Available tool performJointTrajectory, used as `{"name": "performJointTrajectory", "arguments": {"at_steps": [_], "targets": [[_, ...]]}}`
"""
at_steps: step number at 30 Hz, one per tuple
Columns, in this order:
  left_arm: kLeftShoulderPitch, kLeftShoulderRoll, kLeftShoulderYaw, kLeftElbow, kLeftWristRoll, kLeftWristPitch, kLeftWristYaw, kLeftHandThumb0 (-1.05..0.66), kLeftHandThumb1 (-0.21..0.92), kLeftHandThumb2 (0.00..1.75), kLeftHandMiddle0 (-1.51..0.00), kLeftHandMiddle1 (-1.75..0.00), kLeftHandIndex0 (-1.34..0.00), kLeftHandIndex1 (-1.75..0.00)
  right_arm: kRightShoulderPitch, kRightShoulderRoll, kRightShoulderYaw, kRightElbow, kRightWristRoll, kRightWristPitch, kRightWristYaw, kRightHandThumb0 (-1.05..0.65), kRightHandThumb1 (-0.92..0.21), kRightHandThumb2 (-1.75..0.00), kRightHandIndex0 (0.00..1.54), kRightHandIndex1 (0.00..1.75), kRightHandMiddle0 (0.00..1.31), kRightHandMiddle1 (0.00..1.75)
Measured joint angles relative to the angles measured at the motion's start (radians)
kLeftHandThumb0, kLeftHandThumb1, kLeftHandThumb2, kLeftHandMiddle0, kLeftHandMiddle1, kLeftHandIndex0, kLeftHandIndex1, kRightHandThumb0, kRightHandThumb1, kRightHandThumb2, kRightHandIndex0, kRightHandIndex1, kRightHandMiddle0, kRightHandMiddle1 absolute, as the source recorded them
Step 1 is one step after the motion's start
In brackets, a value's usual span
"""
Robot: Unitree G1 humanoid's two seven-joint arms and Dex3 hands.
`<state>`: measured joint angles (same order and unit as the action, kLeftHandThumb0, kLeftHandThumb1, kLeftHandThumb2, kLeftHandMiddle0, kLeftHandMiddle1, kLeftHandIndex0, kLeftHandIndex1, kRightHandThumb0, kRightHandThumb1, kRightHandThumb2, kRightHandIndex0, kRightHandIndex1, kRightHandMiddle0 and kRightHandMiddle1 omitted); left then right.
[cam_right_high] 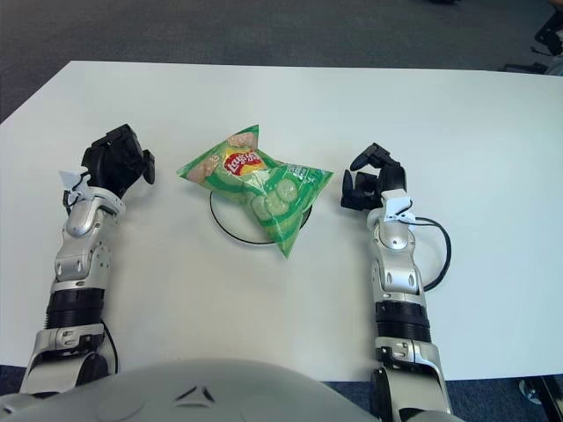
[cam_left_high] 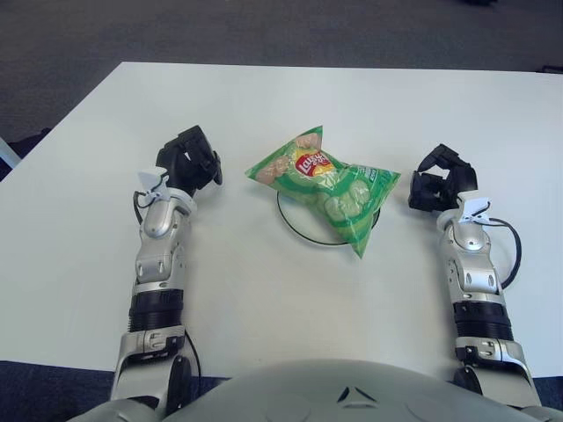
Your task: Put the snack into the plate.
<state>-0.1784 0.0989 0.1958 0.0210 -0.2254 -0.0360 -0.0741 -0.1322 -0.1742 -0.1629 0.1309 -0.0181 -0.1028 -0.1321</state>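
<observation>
A green Lay's snack bag [cam_left_high: 325, 186] lies across a white plate with a dark rim [cam_left_high: 299, 229], covering most of it and overhanging toward the right. My left hand [cam_left_high: 189, 163] shows to the left of the bag, apart from it, fingers curled and holding nothing. My right hand [cam_left_high: 442, 179] shows just right of the bag's corner, fingers curled and empty.
The white table [cam_left_high: 264, 299] spreads around the plate. Its far edge meets dark carpet [cam_left_high: 264, 31]. A black cable [cam_left_high: 513, 251] loops beside my right forearm.
</observation>
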Motion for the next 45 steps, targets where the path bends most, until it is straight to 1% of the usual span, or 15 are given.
{"name": "performJointTrajectory", "arguments": {"at_steps": [5,15,24,30,37,45], "targets": [[0.003,-0.002,0.000,0.024,0.008,-0.001,0.023,-0.54,0.62,1.28,-1.36,-1.75,-1.12,-1.75,-0.003,0.000,0.002,0.009,0.000,-0.039,0.010,-0.61,-0.04,-1.67,1.39,1.75,0.86,1.75],[0.016,-0.010,-0.013,0.032,0.017,-0.014,0.038,-0.56,0.64,1.26,-1.38,-1.75,-1.15,-1.75,-0.011,-0.004,-0.006,0.033,0.007,-0.075,0.036,-0.64,0.00,-1.71,1.39,1.75,0.89,1.75],[0.020,-0.010,-0.024,0.040,0.027,-0.019,0.037,-0.54,0.61,1.29,-1.40,-1.75,-1.15,-1.75,-0.014,-0.004,-0.008,0.036,0.014,-0.077,0.040,-0.65,0.01,-1.73,1.40,1.75,0.90,1.75],[0.021,-0.011,-0.018,0.062,0.016,-0.033,0.025,-0.54,0.58,1.32,-1.45,-1.75,-1.19,-1.75,-0.015,-0.004,-0.009,0.036,0.026,-0.077,0.040,-0.65,0.02,-1.73,1.41,1.75,0.91,1.75],[0.020,-0.012,-0.015,0.071,0.001,-0.062,0.011,-0.54,0.58,1.33,-1.47,-1.75,-1.22,-1.75,-0.015,-0.004,-0.009,0.035,0.030,-0.076,0.039,-0.63,-0.01,-1.70,1.41,1.75,0.88,1.75],[0.016,-0.012,-0.014,0.083,0.006,-0.099,0.012,-0.51,0.60,1.29,-1.49,-1.75,-1.24,-1.75,-0.015,-0.004,-0.009,0.032,0.031,-0.073,0.039,-0.62,-0.02,-1.68,1.40,1.75,0.87,1.75]]}}
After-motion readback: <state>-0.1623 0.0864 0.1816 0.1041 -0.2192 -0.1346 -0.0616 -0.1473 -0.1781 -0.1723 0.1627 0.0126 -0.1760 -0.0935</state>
